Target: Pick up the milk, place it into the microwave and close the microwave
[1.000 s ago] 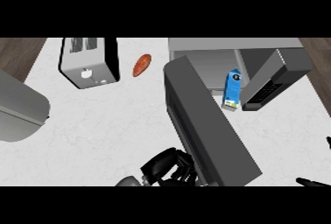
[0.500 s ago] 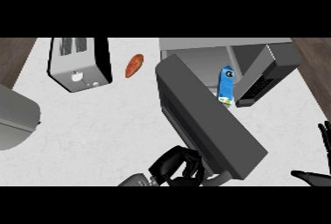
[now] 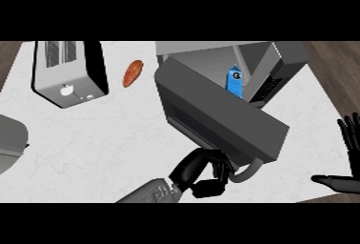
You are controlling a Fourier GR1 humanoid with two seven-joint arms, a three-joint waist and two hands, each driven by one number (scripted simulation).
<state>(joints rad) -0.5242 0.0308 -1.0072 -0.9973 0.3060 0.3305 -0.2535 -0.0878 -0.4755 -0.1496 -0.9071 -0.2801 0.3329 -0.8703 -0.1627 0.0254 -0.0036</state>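
The blue milk carton (image 3: 235,81) lies on its side inside the grey microwave (image 3: 283,64) at the back right. The microwave's dark door (image 3: 218,114) hangs partly open, slanting across the cavity's front and hiding the carton's base. My left hand (image 3: 200,171) is at the door's near lower edge, fingers curled against it, just left of the grey door handle (image 3: 247,174). My right hand (image 3: 345,183) rests open at the right edge, fingers up, apart from the microwave.
A silver toaster (image 3: 67,71) stands at the back left of the white counter (image 3: 91,138). An orange-red oval food item (image 3: 132,72) lies between toaster and microwave. A grey rounded object (image 3: 10,138) shows at the left edge.
The door has swung further toward the microwave's front, with my left hand following it up and to the right. The right hand has come further into view at the right edge.
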